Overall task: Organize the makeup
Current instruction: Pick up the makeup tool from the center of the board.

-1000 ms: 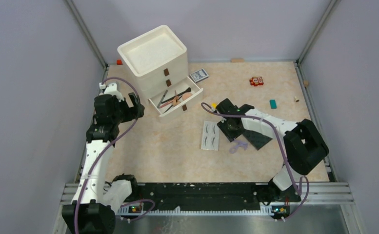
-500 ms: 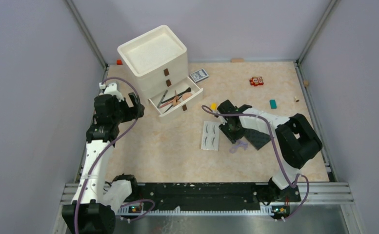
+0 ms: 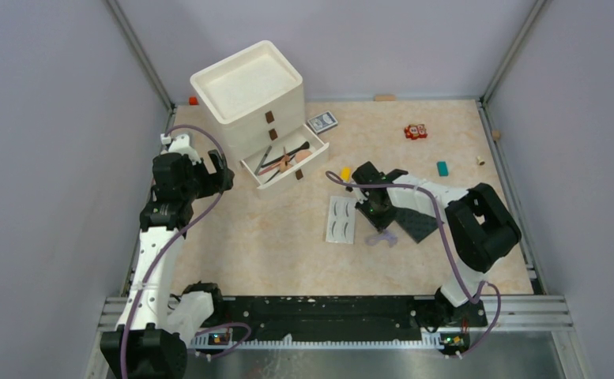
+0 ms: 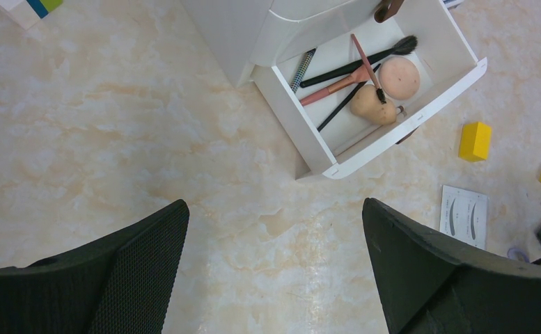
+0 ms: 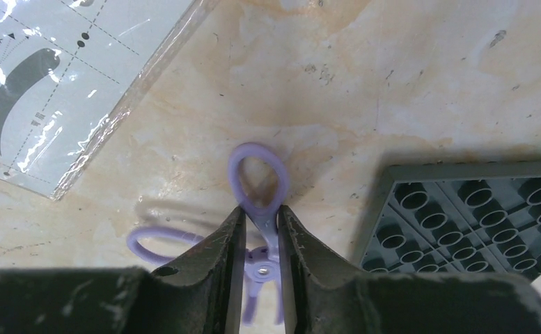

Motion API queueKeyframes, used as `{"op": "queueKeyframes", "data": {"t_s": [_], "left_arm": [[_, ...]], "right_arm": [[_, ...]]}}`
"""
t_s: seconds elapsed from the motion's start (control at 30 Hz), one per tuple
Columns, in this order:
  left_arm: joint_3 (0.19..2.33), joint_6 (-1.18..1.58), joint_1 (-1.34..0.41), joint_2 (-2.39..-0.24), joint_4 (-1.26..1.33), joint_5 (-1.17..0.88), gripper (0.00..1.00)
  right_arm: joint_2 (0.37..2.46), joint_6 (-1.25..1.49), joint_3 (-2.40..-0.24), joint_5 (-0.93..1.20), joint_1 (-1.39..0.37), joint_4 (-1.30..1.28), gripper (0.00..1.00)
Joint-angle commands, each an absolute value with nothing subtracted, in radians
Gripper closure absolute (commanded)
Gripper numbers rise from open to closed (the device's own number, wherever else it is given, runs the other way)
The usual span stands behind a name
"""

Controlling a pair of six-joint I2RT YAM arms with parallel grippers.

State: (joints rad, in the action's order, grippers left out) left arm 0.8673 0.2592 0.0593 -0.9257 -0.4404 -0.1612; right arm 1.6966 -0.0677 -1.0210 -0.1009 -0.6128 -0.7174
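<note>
The purple curler (image 5: pixel 262 224) lies on the table, and my right gripper (image 5: pixel 259 209) is shut on its handle just behind one finger loop. In the top view the right gripper (image 3: pixel 378 223) stands over the curler (image 3: pixel 383 238). The white false-eyelash card (image 3: pixel 340 219) lies just to its left and shows in the right wrist view (image 5: pixel 44 90). My left gripper (image 4: pixel 274 205) is open and empty above bare table, near the open drawer (image 4: pixel 393 139). The drawer holds thin brushes (image 4: pixel 351 66), a peach sponge (image 4: pixel 373 106) and a puff (image 4: pixel 400 76).
A white drawer unit (image 3: pixel 248 95) stands at the back left. A dark grey studded plate (image 5: pixel 476 223) lies right of the curler. A patterned card box (image 3: pixel 322 122), a yellow block (image 3: pixel 345 172), a teal block (image 3: pixel 442 168) and red blocks (image 3: pixel 415 131) lie further back.
My right gripper has moved a little nearer and down over the purple curler, and its elbow has swung in. The left arm has not moved.
</note>
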Motion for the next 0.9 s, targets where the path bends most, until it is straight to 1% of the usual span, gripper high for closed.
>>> {"op": "queueKeyframes", "data": {"t_s": [0.0, 0.07, 0.13, 0.23, 0.3, 0.4, 0.43, 0.53, 0.7, 0.8, 0.87], "left_arm": [[0.864, 0.259, 0.066, -0.924, -0.393, -0.174, 0.01], [0.863, 0.260, 0.065, -0.923, -0.393, -0.173, 0.01], [0.864, 0.259, 0.067, -0.923, -0.393, -0.172, 0.01], [0.864, 0.259, 0.067, -0.925, -0.392, -0.173, 0.01], [0.864, 0.259, 0.067, -0.923, -0.393, -0.172, 0.01], [0.864, 0.259, 0.069, -0.925, -0.392, -0.172, 0.01], [0.864, 0.259, 0.069, -0.925, -0.391, -0.173, 0.01], [0.863, 0.259, 0.069, -0.925, -0.391, -0.175, 0.01], [0.863, 0.259, 0.071, -0.923, -0.391, -0.173, 0.01], [0.862, 0.259, 0.073, -0.922, -0.391, -0.172, 0.01], [0.863, 0.259, 0.074, -0.922, -0.391, -0.172, 0.01]], "right_arm": [[1.703, -0.068, -1.039, -0.101, -0.604, -0.719, 0.81], [1.680, -0.062, -1.059, -0.109, -0.604, -0.722, 0.89], [1.660, -0.057, -1.088, -0.092, -0.604, -0.725, 0.94], [1.627, -0.045, -1.133, -0.041, -0.605, -0.709, 0.98], [1.613, -0.032, -1.160, -0.016, -0.604, -0.693, 1.00], [1.601, -0.009, -1.200, -0.004, -0.604, -0.652, 1.00], [1.599, -0.008, -1.214, 0.031, -0.604, -0.637, 1.00], [1.592, 0.067, -1.245, 0.070, -0.606, -0.566, 1.00], [1.586, 0.245, -1.252, 0.151, -0.607, -0.305, 1.00], [1.597, 0.420, -1.223, 0.175, -0.609, -0.067, 1.00], [1.612, 0.585, -1.184, 0.166, -0.609, 0.133, 1.00]]}}
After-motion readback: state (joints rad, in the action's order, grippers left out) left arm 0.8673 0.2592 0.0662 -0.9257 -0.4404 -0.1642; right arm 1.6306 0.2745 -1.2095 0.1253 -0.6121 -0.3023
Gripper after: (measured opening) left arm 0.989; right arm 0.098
